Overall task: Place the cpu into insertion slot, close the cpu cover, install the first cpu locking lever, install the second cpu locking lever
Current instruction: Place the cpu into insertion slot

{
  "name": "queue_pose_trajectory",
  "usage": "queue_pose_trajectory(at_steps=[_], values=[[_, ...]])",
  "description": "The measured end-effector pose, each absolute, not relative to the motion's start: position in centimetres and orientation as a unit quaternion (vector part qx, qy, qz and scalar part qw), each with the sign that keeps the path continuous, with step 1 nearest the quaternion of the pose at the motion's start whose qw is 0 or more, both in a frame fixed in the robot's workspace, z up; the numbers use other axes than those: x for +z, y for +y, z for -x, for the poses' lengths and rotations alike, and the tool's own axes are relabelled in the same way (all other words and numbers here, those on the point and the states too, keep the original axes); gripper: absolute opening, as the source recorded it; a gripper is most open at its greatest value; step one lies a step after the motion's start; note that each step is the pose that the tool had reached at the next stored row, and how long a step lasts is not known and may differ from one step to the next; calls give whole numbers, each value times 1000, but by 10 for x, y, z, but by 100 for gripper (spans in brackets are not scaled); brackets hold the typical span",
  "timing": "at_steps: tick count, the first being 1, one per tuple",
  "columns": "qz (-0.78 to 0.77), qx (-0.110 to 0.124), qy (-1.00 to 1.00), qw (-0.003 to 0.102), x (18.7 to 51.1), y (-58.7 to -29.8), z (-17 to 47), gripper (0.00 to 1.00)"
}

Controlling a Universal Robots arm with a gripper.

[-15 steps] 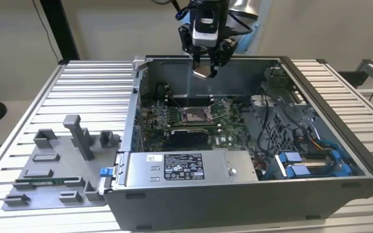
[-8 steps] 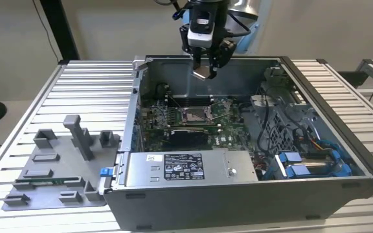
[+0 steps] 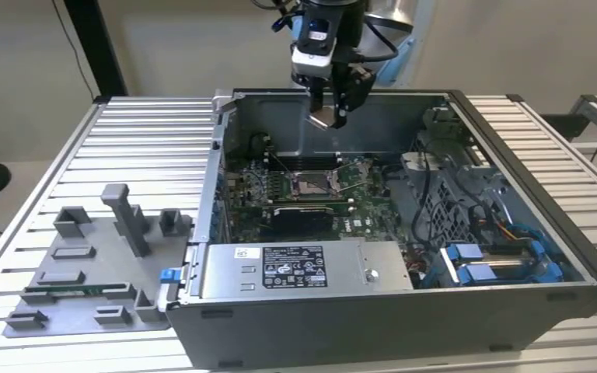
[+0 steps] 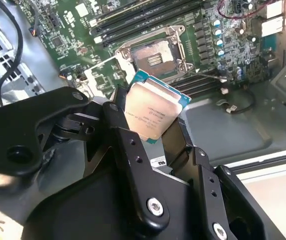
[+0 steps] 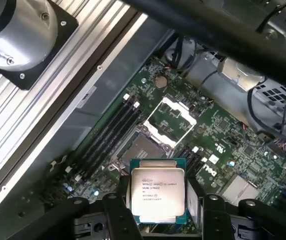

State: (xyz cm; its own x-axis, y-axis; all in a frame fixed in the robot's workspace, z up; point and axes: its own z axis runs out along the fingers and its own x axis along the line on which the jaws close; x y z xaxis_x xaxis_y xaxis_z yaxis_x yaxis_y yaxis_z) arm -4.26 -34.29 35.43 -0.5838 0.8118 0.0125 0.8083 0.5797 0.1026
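We see the gripper [image 3: 332,116] clamped on the cpu [image 5: 158,195], tilted with its silvery face showing in both wrist views, above the insertion slot [image 5: 139,150], whose cpu cover [image 5: 177,116] is swung open, memory slots [image 5: 110,132] alongside.

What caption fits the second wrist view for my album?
Gripper holding the cpu above the open insertion slot.

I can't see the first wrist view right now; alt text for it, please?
The hand holds the cpu, silvery face to the camera, above the green circuit board. Beyond it the insertion slot lies uncovered, the cpu cover flipped open beside it.
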Motion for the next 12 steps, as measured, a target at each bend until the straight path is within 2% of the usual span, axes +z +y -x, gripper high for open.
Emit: queue_pose_trajectory(at_steps=[12], values=[[-533,47,845,22,351,-343,43,0]])
